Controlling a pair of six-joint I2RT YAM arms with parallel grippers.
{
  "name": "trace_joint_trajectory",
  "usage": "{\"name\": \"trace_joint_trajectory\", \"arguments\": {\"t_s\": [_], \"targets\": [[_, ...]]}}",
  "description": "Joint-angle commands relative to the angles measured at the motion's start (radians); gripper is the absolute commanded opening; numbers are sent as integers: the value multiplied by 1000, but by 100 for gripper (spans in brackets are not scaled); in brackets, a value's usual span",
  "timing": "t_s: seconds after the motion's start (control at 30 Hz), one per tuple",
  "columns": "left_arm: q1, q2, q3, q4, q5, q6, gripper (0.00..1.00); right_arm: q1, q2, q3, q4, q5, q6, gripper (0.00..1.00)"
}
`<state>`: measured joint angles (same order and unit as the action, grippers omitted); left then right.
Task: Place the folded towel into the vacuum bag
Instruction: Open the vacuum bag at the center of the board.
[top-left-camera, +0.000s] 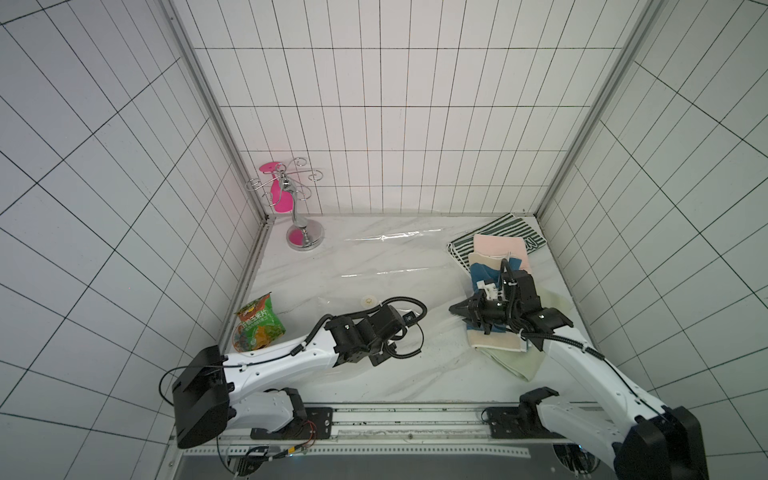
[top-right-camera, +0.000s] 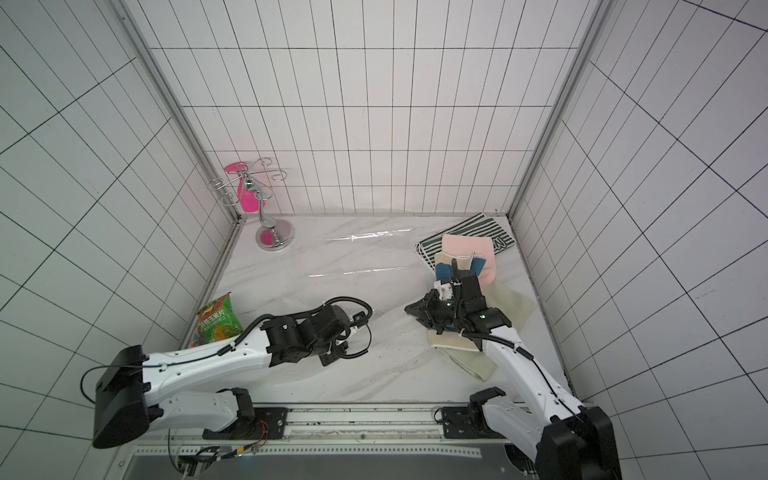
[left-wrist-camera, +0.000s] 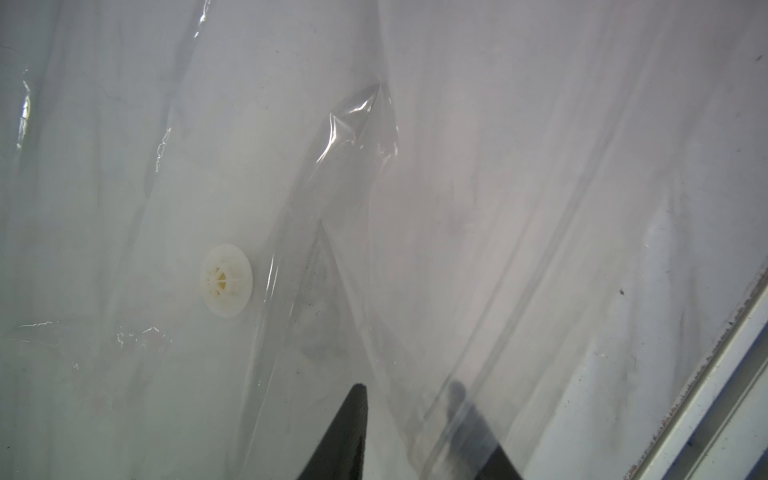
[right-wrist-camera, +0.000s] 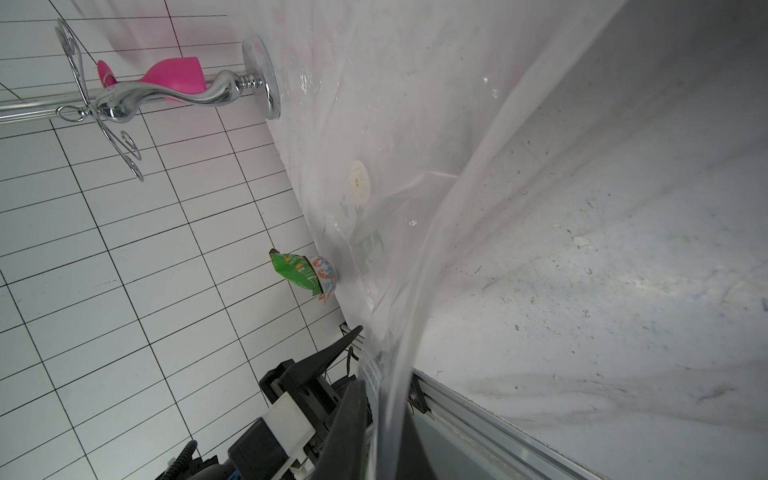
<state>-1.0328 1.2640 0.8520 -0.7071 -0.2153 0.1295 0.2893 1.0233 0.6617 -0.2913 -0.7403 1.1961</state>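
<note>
You see the marble table (top-left-camera: 374, 257) from high above its front edge in both top views, looking down and toward the back wall. Your left wrist camera sits very close over the vacuum bag (left-wrist-camera: 478, 174). Your right wrist camera (tipped sideways) looks across that same bag (right-wrist-camera: 415, 104) toward the snack packet (right-wrist-camera: 301, 274).
</note>
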Motion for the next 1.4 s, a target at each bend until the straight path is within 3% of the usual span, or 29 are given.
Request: {"name": "trace_joint_trajectory", "arguments": {"t_s": [0.0,0.13,0.27,0.3,0.37,0.47,0.67,0.83,0.97,1.17,1.37], "targets": [[2,33,67,20,-67,-11,23,-18,-17,21,2,-13,16,14],[2,121,110,-3,-4,-43,4,-25,-38,16,1,-13,22,15],[1,172,142,-22,-20,-50,0,-36,-55,15,-10,-11,22,17],[0,168,155,-29,-17,-50,0,-42,-57,18,-30,-4,11,22],[1,147,180,-41,8,-44,0,-59,-54,36,-127,23,-40,48],[5,127,194,-50,43,-40,0,-68,-68,115,-316,113,-149,66],[115,187,256,-69,181,-133,0,-67,-119,274,-593,319,-256,70],[126,258,326,-83,342,-173,0,-41,-165,395,-720,430,-284,63],[123,297,328,-87,524,-164,0,64,-199,426,-688,454,-225,39],[118,412,323,-52,572,-224,0,258,-218,256,-452,496,-60,12],[134,433,301,12,598,-281,0,412,-183,70,-172,551,118,6]]}}
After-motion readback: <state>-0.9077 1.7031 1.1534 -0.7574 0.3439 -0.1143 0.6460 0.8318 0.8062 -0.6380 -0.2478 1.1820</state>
